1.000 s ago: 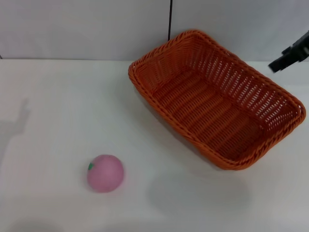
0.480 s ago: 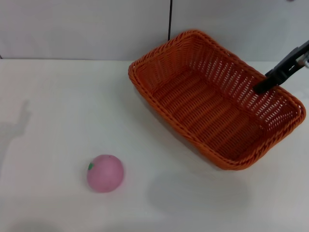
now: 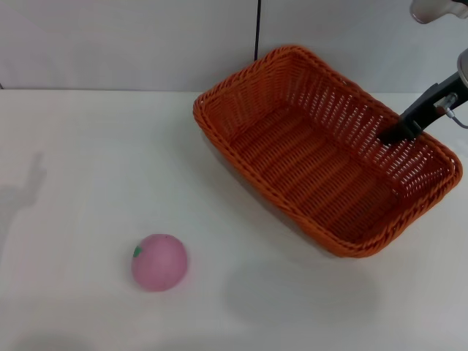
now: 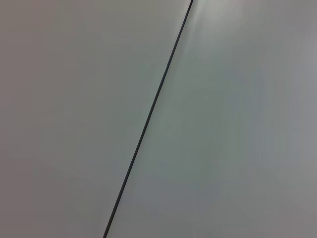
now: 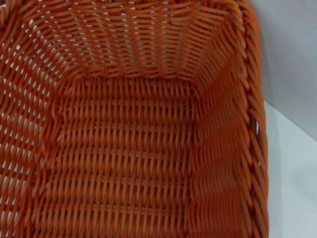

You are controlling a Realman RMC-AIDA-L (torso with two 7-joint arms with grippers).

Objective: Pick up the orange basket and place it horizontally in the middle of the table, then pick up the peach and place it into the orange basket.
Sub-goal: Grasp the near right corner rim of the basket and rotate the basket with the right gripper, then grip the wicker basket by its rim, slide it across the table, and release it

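The right gripper (image 3: pixel 391 134) (finger state unclear) dips inside the basket (image 3: pixel 322 157) at right; peach (image 3: pixel 159 262) lower left.

Bright, even overhead light floods the white table (image 3: pixel 88 161), leaving only soft shadows: a faint grey shape near its left edge, a pale patch toward the front edge, and a dim rim of shade under the orange basket (image 3: pixel 322 153) and the peach (image 3: pixel 159 262). No harsh glare. The right wrist view of the basket weave is slightly soft; the left wrist view shows only a smooth grey surface crossed by a thin black line.
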